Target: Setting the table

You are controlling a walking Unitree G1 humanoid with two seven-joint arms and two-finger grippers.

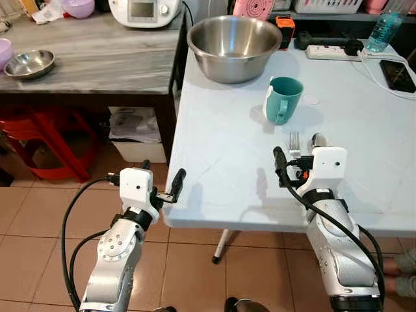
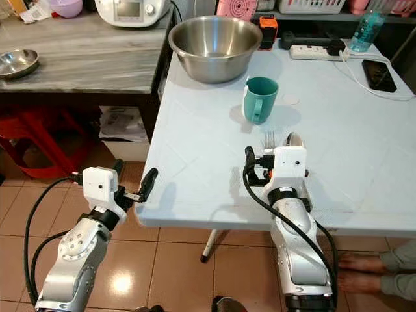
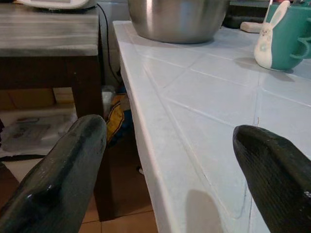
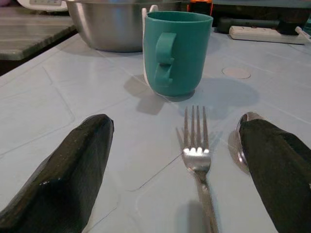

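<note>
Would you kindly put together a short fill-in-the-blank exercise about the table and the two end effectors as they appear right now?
1. The fork lies between the open fingers of the ____ end effector.
2. Beside the fork lies a ____, partly behind a black finger.
3. Just beyond the fork's tines stands a teal mug; farther back sits a large steel ____.
4. The left end effector is open at the table's ____ edge.

Missing words: right; spoon; bowl; left
</note>
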